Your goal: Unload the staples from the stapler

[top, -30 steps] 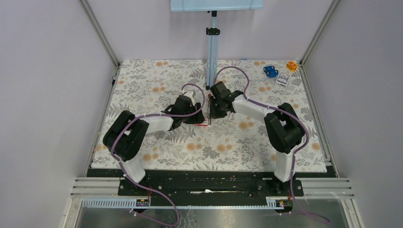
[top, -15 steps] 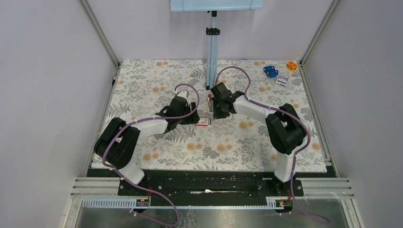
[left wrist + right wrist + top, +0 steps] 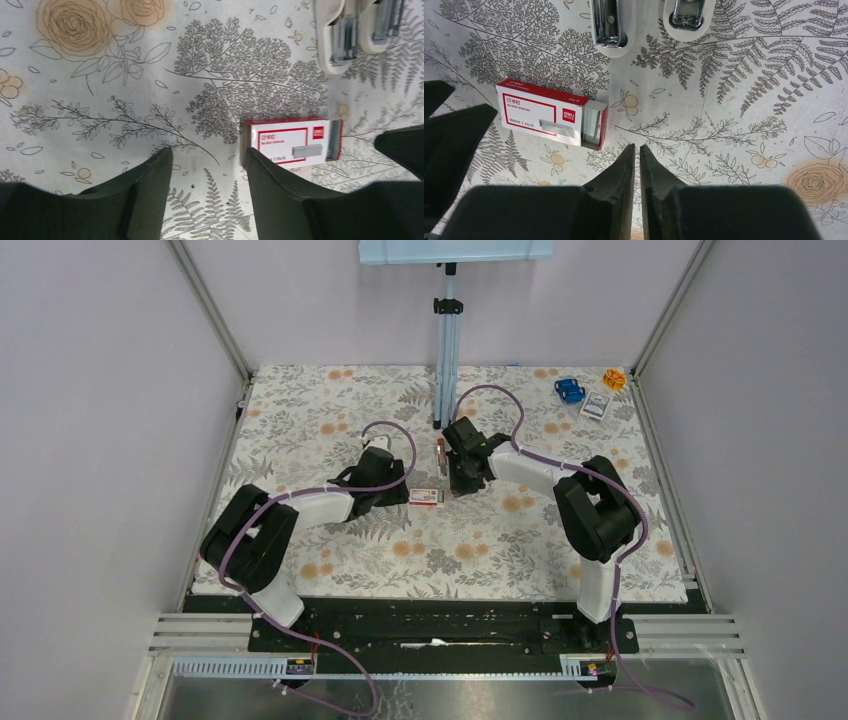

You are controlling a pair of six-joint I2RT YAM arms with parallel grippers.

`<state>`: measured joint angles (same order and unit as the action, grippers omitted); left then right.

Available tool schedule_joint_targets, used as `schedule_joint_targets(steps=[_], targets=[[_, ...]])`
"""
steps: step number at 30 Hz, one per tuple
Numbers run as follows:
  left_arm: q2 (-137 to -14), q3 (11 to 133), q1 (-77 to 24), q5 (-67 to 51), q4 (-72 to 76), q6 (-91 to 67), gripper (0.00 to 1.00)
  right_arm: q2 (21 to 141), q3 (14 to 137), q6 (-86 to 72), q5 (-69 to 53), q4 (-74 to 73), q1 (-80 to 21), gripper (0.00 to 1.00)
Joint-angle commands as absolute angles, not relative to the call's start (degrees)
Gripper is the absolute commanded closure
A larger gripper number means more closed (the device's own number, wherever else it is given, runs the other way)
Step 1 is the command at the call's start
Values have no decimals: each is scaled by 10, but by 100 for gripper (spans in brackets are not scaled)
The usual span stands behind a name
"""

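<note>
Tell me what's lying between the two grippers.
The red-and-white staple box lies between the left gripper and the right gripper, clearest in the top view.

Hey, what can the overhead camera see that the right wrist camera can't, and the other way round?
Only overhead: the whole left arm and right arm, the metal pole at the back, and a blue object, an orange object and a small white item in the far right corner. Only the right wrist: the staple box open at one end with staples showing, the stapler with its metal channel, and the right tool, fingers nearly together. Both: the staple box, the stapler and the floral cloth.
</note>
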<state>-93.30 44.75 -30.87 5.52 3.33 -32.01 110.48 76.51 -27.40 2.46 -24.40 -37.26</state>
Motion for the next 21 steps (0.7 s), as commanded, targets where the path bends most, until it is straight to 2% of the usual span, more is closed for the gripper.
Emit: schedule_joint_targets(steps=[1, 3, 8, 13, 21], targets=[[-944, 467, -306, 81, 47, -323, 44, 1103, 767, -264, 36, -254, -378, 87], [-951, 469, -306, 81, 51, -322, 52, 1105, 766, -264, 31, -251, -377, 88], [-962, 465, -306, 85, 58, -315, 82, 1103, 764, -270, 25, -247, -378, 90], [-974, 463, -306, 80, 68, -306, 100, 1107, 763, -274, 16, -242, -377, 92], [-1003, 468, -309, 41, 86, -306, 100, 1113, 757, -289, 1, -230, -377, 99]])
